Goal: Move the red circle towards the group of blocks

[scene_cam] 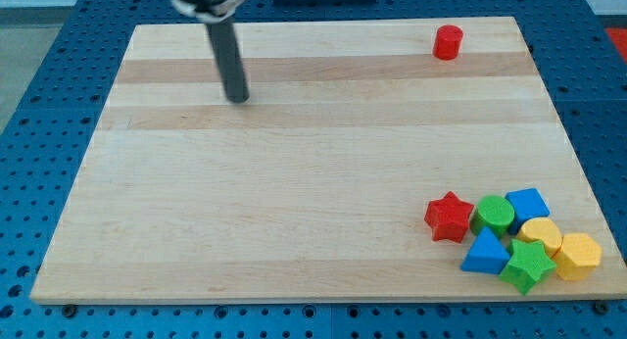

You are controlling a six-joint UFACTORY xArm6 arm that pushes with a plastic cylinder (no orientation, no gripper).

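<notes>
Although the red circle [448, 42] sat near the board's top edge, well above the group of blocks [514, 239], the tip [236, 98] (bare rod, holding nothing) stood far to its left.

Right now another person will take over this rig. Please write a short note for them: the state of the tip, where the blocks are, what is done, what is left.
My tip: on the board near the view's top left, touching no block.
Red circle: near the view's top right edge, far to the right of my tip, alone.
Group, at the view's bottom right: red star, green circle, blue block, blue triangle, green star, two yellow blocks, packed close together.
Done: nothing visible yet; the red circle is still far from the group.
Left: bring my tip above the red circle, then push it down the view to the group.
</notes>
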